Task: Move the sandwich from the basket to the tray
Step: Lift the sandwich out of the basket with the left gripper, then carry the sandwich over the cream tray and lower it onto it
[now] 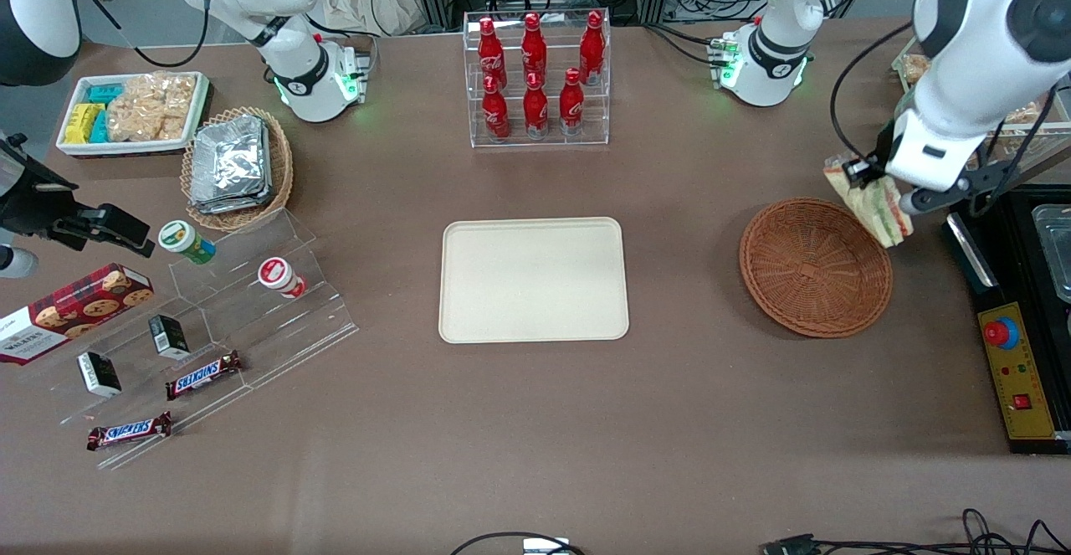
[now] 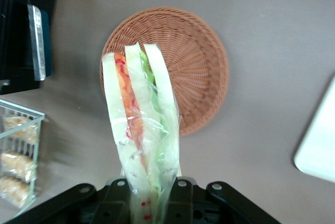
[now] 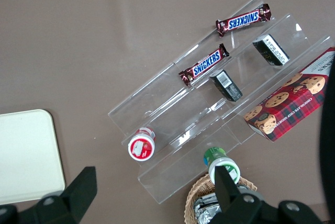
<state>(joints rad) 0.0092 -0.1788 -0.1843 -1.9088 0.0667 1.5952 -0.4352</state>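
Hand (image 2: 149,195) clamped on sandwich (image 2: 141,130), aloft above basket (image 1: 816,266) rim, tray (image 1: 534,279) bare.

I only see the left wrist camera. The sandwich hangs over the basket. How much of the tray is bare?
Observer: All of it; the tray has nothing on it in the front view.
Operator: Is the sandwich lifted?
Observer: Yes, the tool holds the sandwich above the basket rim, at the working arm's end.
Operator: What's farther from the front camera than the tray?
Observer: A clear rack of red bottles.
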